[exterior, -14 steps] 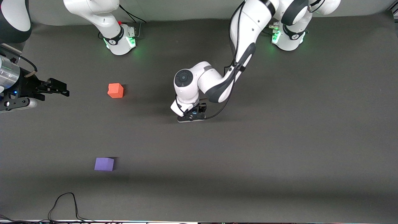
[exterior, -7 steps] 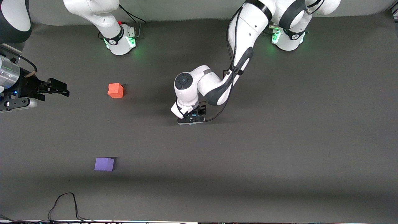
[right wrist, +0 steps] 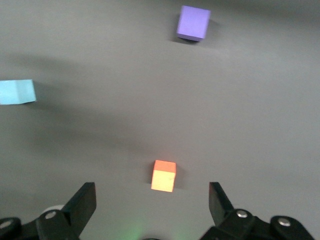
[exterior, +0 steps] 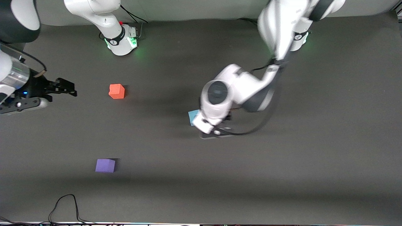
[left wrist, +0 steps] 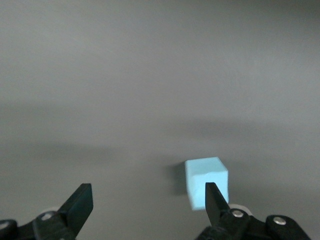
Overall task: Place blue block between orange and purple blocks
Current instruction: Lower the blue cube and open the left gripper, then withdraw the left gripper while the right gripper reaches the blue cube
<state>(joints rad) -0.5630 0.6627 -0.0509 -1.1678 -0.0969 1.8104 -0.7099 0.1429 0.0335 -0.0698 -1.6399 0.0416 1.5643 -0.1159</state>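
The left arm (exterior: 248, 88) has been swung up and toward its own end of the table since half a second ago, so the blue block (exterior: 193, 117) is now uncovered on the mat near the table's middle. The left gripper (left wrist: 147, 207) is spread wide and empty, the block just beside one finger. The right gripper (exterior: 64, 86) is open, waiting near the orange block (exterior: 116, 91). The purple block (exterior: 105, 165) lies nearer the camera. Block apparently released, well apart from the gap; the task is judged unfinished.

dark grey table (exterior: 314, 157), black cable (exterior: 64, 205)
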